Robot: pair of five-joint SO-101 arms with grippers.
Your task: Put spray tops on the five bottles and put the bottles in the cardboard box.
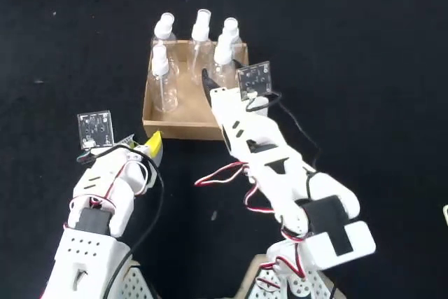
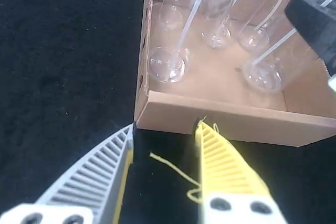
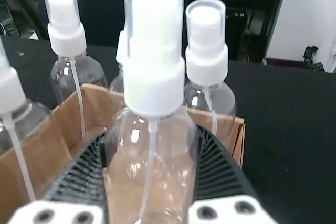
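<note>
The cardboard box point(image 1: 183, 125) stands mid-table with several clear bottles in it, each with a white spray top. My right gripper point(image 1: 220, 79) is inside the box at its right side, shut on one spray bottle point(image 1: 223, 61). In the right wrist view that bottle point(image 3: 152, 171) stands upright between the black fingers point(image 3: 84, 174). In the left wrist view its base point(image 2: 262, 74) seems to rest on the box floor. My left gripper point(image 2: 165, 127) is open and holds nothing, just in front of the box's front wall point(image 2: 236, 124). The other bottles point(image 1: 161, 75) stand along the back and left.
A black cloth point(image 1: 364, 68) covers the table, with free room to the left and right of the box. A loose yellow thread point(image 2: 170, 169) hangs between the left gripper's fingers. The right arm's red and white wires point(image 1: 224, 169) trail in front of the box.
</note>
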